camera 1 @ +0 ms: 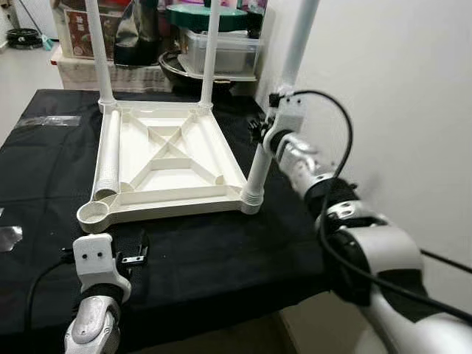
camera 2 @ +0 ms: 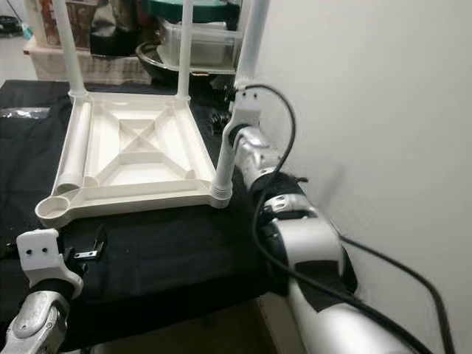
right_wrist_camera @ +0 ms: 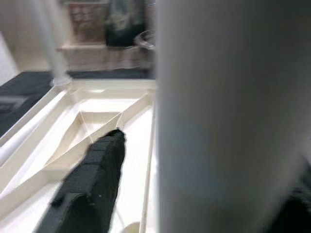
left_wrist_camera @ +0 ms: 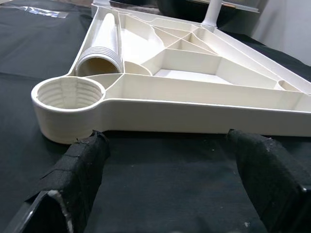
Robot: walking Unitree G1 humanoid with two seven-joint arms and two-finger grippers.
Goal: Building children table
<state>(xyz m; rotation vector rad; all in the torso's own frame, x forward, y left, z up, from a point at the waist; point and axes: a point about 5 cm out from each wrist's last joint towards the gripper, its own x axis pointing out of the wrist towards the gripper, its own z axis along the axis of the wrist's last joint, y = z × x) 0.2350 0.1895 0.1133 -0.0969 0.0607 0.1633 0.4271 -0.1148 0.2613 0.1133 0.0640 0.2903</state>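
The white plastic table top [camera 1: 169,158] lies upside down on a black-covered table [camera 1: 221,251]. Three white legs stand upright in its corners: far left [camera 1: 98,51], far right [camera 1: 210,59] and near right [camera 1: 259,166]. A fourth leg [camera 1: 109,158] lies loose inside the top along its left side. The near left socket [left_wrist_camera: 70,92] is empty. My right gripper [camera 1: 262,131] is at the near right leg, which stands between its open fingers [right_wrist_camera: 92,179], with a gap showing on one side. My left gripper [left_wrist_camera: 170,138] is open, low on the cloth just in front of the empty socket.
A white wall [camera 1: 398,88] runs close along the table's right edge. Behind the table stand boxes, a clear plastic container [camera 1: 221,51] and a dark pot [camera 1: 173,66]. A clear plastic bag [camera 1: 48,120] lies on the cloth at the far left.
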